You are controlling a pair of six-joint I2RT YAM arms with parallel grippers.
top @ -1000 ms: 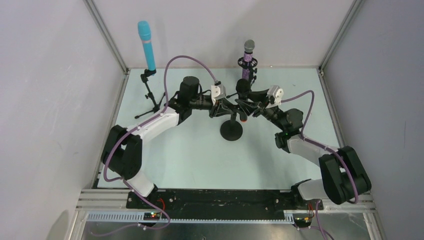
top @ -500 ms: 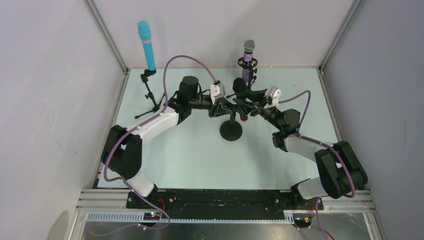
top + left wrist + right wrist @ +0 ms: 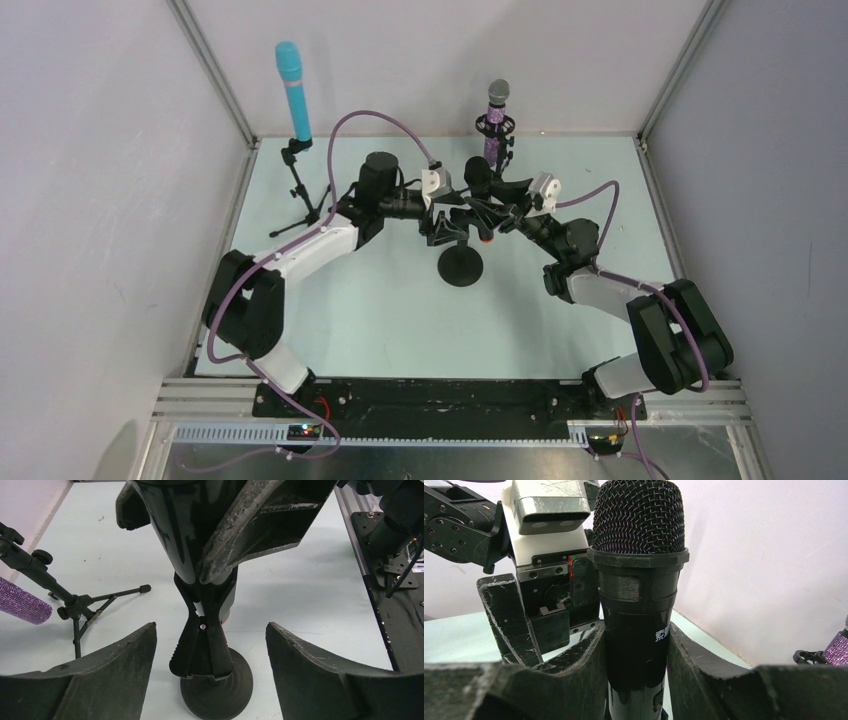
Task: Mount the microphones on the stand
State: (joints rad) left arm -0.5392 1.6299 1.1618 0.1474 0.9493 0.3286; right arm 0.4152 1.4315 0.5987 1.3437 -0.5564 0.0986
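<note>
The black microphone (image 3: 639,580) stands upright with my right gripper (image 3: 636,655) shut on its body. In the left wrist view its lower body (image 3: 180,535) sits in the spring clip (image 3: 202,645) of the round-base stand (image 3: 461,266), with a bit of its orange end (image 3: 225,621) showing. My left gripper (image 3: 210,675) is open, its fingers wide apart on either side of the clip and not touching it. The light-blue microphone (image 3: 289,85) is upright on a tripod stand (image 3: 297,190) at the back left. At the back middle, the purple microphone (image 3: 496,120) sits on its own stand.
White walls and metal frame posts enclose the light green table (image 3: 380,320) on three sides. Purple cables (image 3: 370,118) loop above both arms. A tripod stand's legs (image 3: 80,607) and the purple microphone's glittery end (image 3: 22,605) lie to the left in the left wrist view.
My left gripper has opened and let go of the stand's clip. The right arm has shifted slightly left, still holding the black microphone.
</note>
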